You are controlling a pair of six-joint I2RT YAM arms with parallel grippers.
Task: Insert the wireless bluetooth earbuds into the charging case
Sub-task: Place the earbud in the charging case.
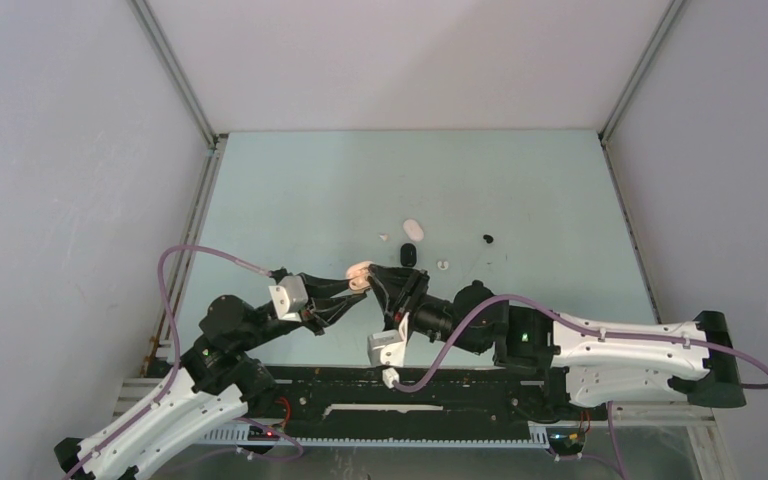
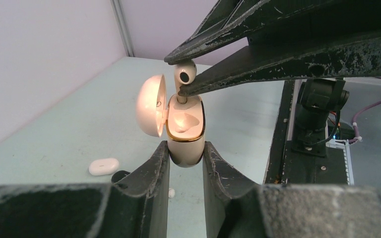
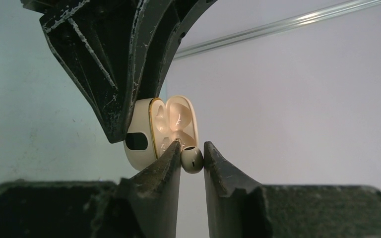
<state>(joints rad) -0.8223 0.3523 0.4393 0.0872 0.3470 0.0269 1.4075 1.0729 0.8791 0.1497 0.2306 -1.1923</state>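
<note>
Top, left-wrist and right-wrist views of the moment. The left jaws are closed on the lower body of a charging case (image 2: 185,131), held off the bench (image 1: 290,190) with its opening turned toward the left wrist camera. The case is pebble-shaped, glossy cream-beige, with a thin gold rim around the mouth and a dark oval mark (image 3: 136,141) on its outer shell. Its lid (image 2: 151,105) is swung fully open to one side, showing a moulded, smooth inner well.

The right jaws, reaching in from the opposite side, pinch a beige earbud (image 2: 184,74) between their tips. The bud has a small rounded head with a dark circular opening ringed in white, and a short stem. The stem points into the mouth of the case and meets its rim; the head remains outside, above the well. In the right wrist view the same bud (image 3: 192,159) sits between the two fingertips, just beside the open shell.

Farther back on the bench lie a white case (image 1: 412,229), a black case (image 1: 409,255) just nearer than it, two tiny white buds (image 1: 442,265) and a tiny black bud (image 1: 487,239) (image 1: 383,237), all apart from both arms.
</note>
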